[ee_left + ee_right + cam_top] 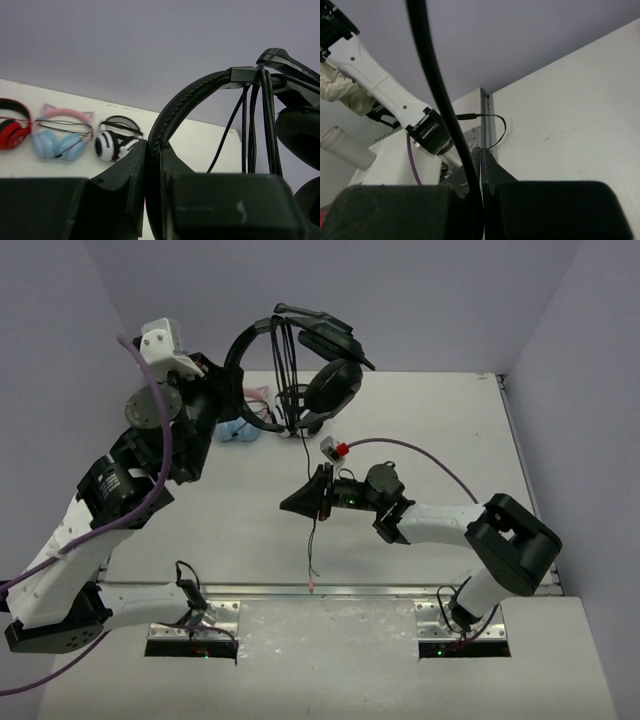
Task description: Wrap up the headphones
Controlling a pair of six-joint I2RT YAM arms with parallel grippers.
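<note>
The all-black headphones (325, 380) hang in the air above the table's far side. My left gripper (232, 392) is shut on their headband (172, 112), which runs up between the jaws in the left wrist view. Several turns of the thin black cable (250, 125) hang over the headband near the ear cup (300, 135). The cable (308, 455) drops from the headset to my right gripper (302, 503), which is shut on it at mid-table. The cable's free end (313, 575) trails toward the near edge. In the right wrist view the cable (435, 85) enters the shut jaws (481, 162).
Red-and-black headphones (12, 131), pink-and-blue cat-ear headphones (62, 136) and black-and-white headphones (115, 141) lie in a row at the table's far left. The pink-and-blue pair shows in the top view (240, 430) beside the left arm. A metal rail (320, 592) runs along the near edge.
</note>
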